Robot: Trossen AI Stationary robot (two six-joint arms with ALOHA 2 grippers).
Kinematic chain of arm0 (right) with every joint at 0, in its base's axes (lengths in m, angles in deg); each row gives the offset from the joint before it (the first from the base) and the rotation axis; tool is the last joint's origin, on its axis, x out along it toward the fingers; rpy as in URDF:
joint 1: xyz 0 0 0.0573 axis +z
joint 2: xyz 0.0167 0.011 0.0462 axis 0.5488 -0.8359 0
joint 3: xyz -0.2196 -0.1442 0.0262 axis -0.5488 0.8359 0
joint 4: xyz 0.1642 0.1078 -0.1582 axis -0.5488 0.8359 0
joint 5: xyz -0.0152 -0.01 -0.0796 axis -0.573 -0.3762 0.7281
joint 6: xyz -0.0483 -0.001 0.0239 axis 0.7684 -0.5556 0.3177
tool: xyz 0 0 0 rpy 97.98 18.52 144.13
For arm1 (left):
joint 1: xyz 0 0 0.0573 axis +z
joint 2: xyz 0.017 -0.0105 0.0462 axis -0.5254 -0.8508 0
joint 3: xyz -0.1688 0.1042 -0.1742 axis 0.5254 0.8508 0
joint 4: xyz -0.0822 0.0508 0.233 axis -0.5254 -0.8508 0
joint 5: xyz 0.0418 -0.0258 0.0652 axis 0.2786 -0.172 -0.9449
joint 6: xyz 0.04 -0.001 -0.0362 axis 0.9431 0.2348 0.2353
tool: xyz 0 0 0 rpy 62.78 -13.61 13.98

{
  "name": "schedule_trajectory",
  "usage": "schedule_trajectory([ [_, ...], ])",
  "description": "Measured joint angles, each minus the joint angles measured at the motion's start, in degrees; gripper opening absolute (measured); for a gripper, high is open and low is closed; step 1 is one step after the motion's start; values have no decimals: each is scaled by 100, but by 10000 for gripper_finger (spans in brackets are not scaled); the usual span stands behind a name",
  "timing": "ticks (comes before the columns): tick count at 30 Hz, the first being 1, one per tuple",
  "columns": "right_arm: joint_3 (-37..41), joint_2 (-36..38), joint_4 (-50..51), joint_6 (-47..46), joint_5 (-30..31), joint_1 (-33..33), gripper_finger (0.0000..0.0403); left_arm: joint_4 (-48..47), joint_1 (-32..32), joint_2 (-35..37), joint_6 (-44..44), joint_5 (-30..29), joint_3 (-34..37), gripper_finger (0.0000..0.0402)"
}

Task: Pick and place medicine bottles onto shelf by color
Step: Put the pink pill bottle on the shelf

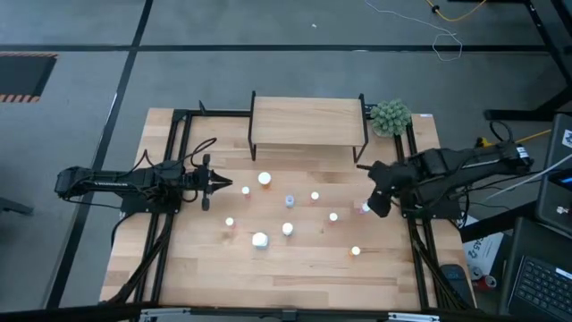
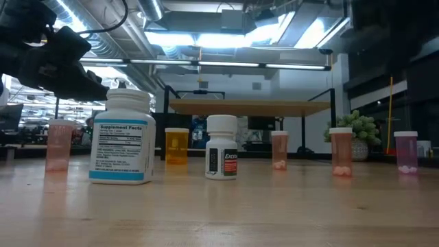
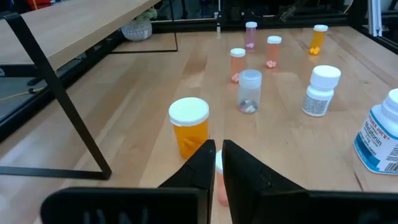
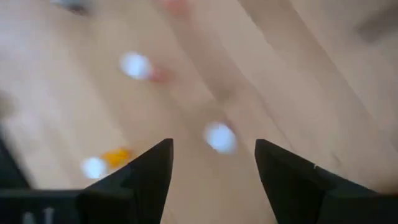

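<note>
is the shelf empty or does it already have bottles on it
Empty. The high view shows the shelf top as bare wood, and the bottles, like the orange bottle, stand on the table.

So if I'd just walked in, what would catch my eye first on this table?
Probably the scatter of small white-capped medicine bottles across the middle of the wooden table, with the bare light-wood shelf standing behind them. Two dark arms flank them: the left gripper, shut, points at the bottles from the left, and the right gripper hangs open over a pinkish bottle at the right.
</note>
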Motion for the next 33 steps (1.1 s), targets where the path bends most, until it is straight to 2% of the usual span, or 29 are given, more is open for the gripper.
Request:
schedule_trajectory([
  [5, 250, -183, 105, -765, 270, 156, 229, 1, 1, 0, 20, 0, 0, 25],
  [16, 1324, -506, -1560, -1390, 254, 567, 229, -4, 0, -2, 7, 0, -1, 25],
  [23, 1383, -1073, -1557, -1505, 809, 571, 229, 3, 0, -2, 7, 0, 0, 25],
  [33, 1383, -1779, -1669, -1592, 563, 576, 229, 7, 0, -1, 11, 0, 0, 25],
])
